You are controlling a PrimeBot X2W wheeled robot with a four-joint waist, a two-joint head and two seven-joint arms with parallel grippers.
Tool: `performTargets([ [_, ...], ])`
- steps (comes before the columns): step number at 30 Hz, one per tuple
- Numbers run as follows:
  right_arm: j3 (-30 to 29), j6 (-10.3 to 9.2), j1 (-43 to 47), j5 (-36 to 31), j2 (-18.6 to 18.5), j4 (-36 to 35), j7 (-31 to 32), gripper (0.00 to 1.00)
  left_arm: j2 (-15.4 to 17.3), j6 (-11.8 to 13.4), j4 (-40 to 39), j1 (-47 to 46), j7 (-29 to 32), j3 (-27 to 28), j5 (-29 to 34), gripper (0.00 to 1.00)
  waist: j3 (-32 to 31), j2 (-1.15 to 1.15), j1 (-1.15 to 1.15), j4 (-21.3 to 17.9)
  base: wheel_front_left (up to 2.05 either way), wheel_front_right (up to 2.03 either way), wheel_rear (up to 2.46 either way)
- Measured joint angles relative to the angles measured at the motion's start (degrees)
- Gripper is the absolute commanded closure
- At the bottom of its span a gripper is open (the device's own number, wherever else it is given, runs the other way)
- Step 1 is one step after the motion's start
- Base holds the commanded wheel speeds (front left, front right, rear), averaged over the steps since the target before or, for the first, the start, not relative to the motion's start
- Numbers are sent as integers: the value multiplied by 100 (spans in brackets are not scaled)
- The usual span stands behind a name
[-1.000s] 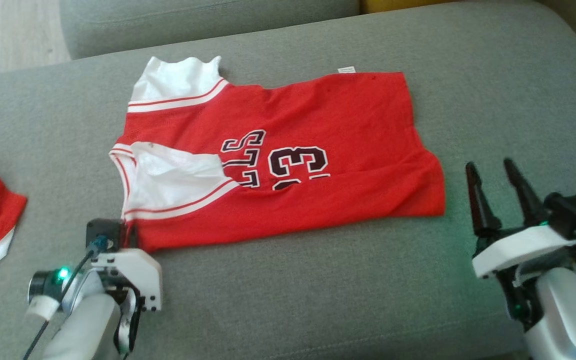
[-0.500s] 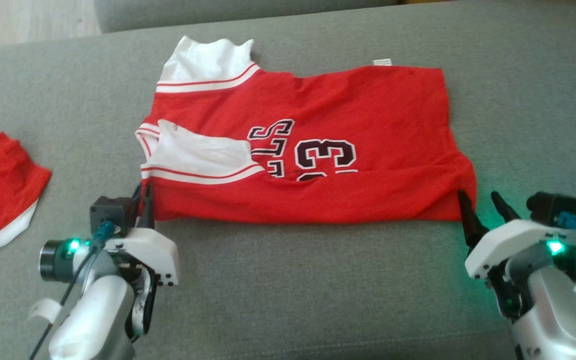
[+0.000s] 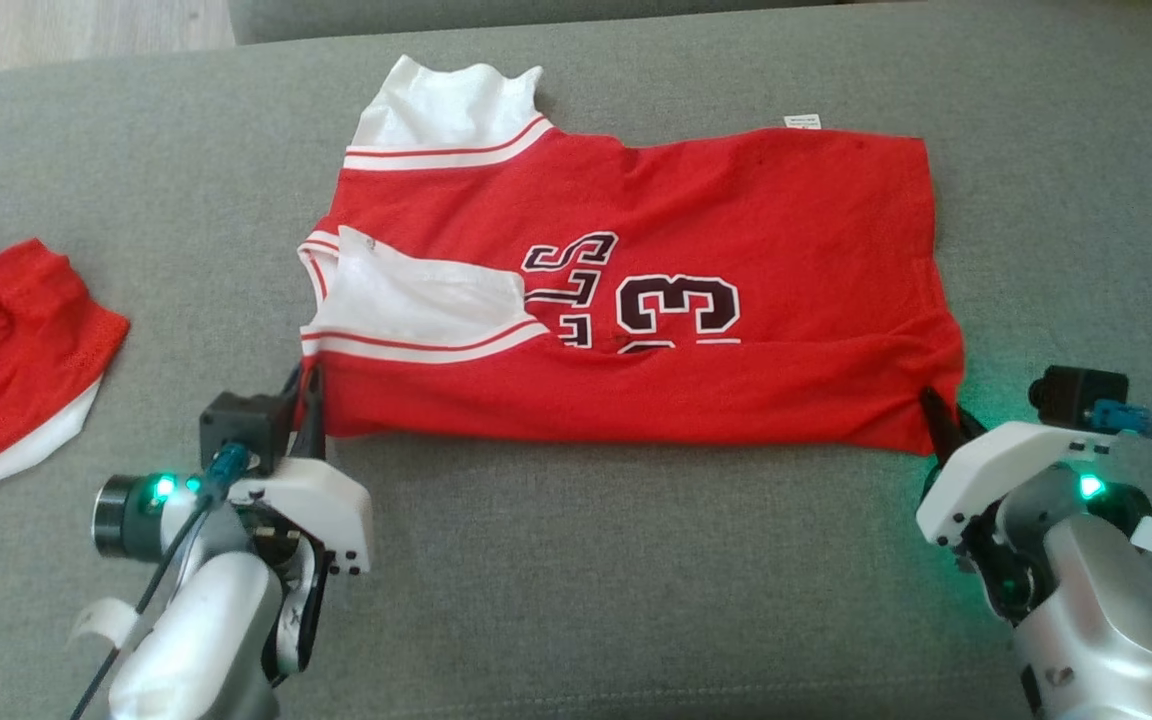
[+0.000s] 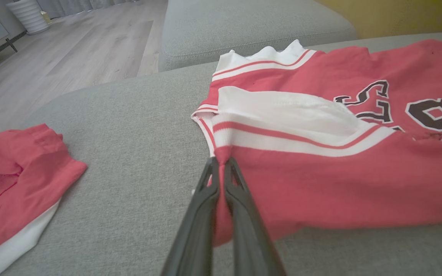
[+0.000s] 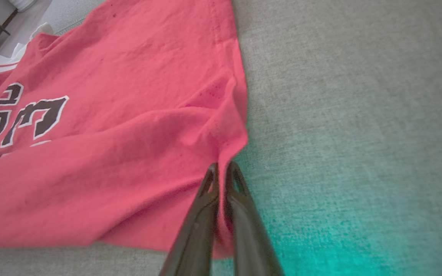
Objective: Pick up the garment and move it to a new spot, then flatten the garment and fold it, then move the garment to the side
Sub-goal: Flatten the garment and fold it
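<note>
The garment [image 3: 696,240] is a red jersey with white trim and dark lettering, lying folded lengthwise on the grey sofa cushion [image 3: 636,580]. In the left wrist view my left gripper [image 4: 221,163] is shut on the near left corner of the garment [image 4: 320,184], with red cloth pinched between its fingers. The same left gripper [image 3: 308,395] sits at the jersey's lower left in the head view. My right gripper [image 5: 223,168] is shut on the near right corner of the garment [image 5: 109,126]. In the head view that right gripper [image 3: 941,415] sits at the lower right corner.
A second red and white cloth [image 3: 6,370] lies at the cushion's left edge, also seen as the red cloth [image 4: 14,180] in the left wrist view. Another grey cushion [image 4: 244,27] and wooden floor [image 4: 71,57] lie beyond. Bare cushion spreads along the front.
My right gripper moved in to the jersey's near right corner and shut on it. The left gripper kept its grip. The head camera shifted, so the whole scene slid right.
</note>
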Motion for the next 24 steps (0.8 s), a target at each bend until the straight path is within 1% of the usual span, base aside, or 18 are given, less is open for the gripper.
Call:
performTargets([
  [2,81,0,1,71,-48,10,0,100,13,0,9,1,40,-49,1,100,-35,0,0,-2,0,0,0],
  [6,267,0,3,158,-294,8,49,100,68,-8,23,67,42,-64,1,100,-154,0,0,-2,0,0,0],
  [7,367,0,9,216,-434,-32,123,100,105,-12,21,177,42,-80,1,100,-229,0,0,5,0,0,0],
  [11,566,1,42,394,-756,-213,346,100,168,-62,-18,411,51,-135,0,100,-384,0,0,27,0,0,0],
  [13,695,2,80,509,-924,-321,590,100,202,-92,-62,499,53,-155,-13,100,-468,0,0,38,0,0,0],
  [14,695,2,80,509,-924,-321,590,100,202,-92,-62,499,53,-155,-13,100,-468,0,0,38,0,0,0],
  [17,829,3,216,723,-1147,-527,972,100,259,-104,-171,657,122,-219,-14,100,-605,0,0,54,0,0,0],
  [21,907,3,587,961,-1429,-816,1467,100,352,-112,-412,1045,333,-379,-15,100,-789,0,0,76,0,0,0],
  [24,893,3,904,1110,-1540,-1029,1762,100,398,-154,-601,1376,506,-471,-110,100,-908,0,0,95,0,0,0],
])
